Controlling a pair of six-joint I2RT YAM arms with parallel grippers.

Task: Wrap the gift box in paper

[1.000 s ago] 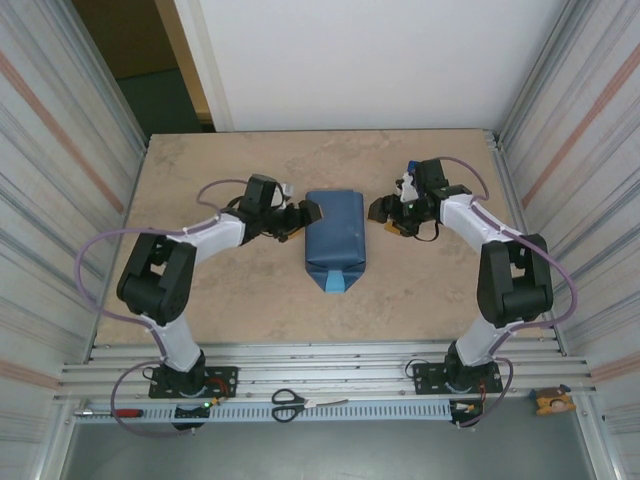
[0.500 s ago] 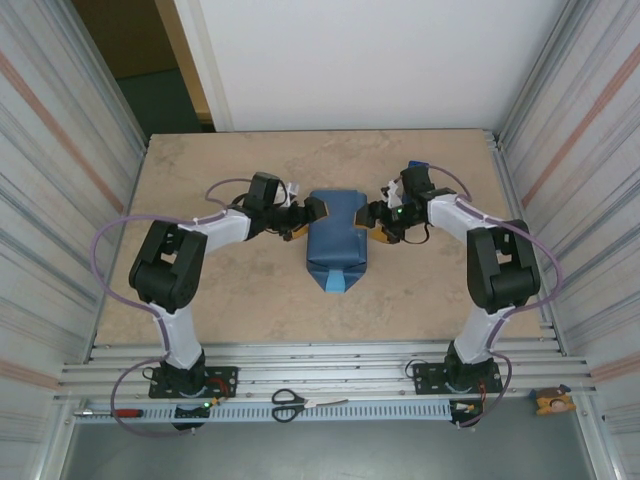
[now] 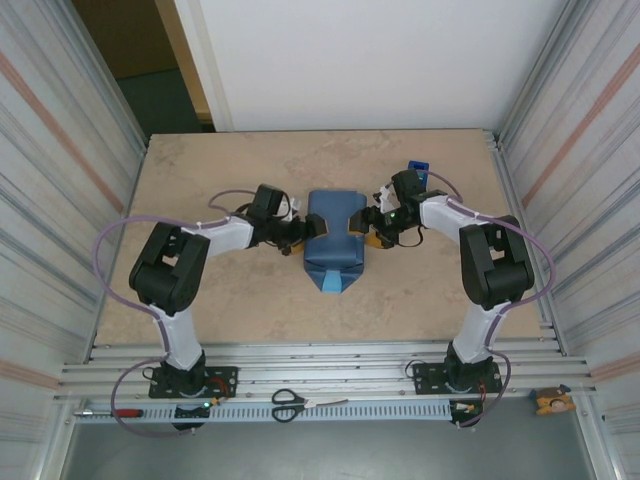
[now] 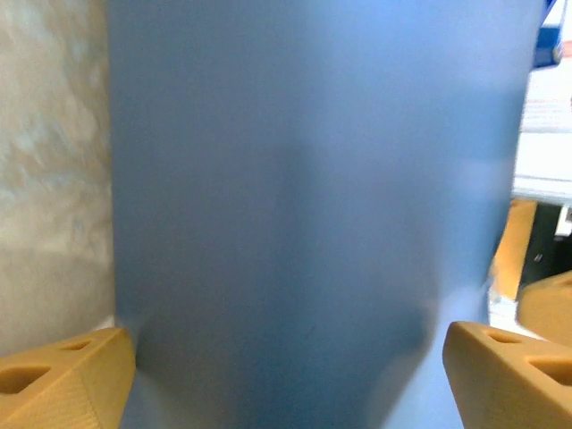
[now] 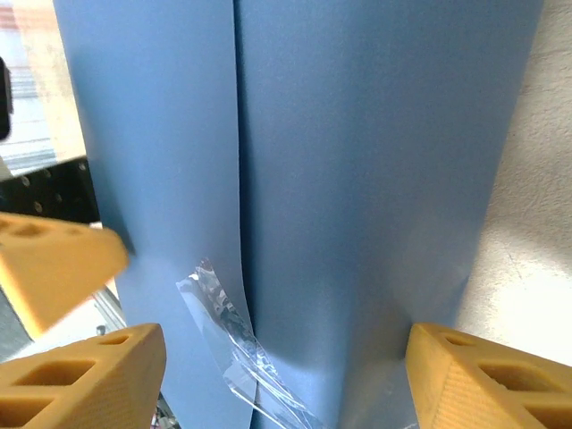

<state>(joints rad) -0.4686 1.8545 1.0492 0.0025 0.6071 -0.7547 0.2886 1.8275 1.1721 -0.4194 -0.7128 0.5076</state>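
My left gripper [image 3: 312, 228] and right gripper [image 3: 365, 222] stand wide over the paper [image 3: 335, 245], and I fear a nudge peels its crinkled tape [image 5: 234, 335].

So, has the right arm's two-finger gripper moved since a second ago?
Yes. The right gripper has moved left, closing the gap to the blue paper parcel, which lies where it was on the beige table.

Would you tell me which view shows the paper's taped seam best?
Right wrist: the seam and clear tape are close and sharp. Top external shows the whole paper, too small for it; left wrist, a blurred face.
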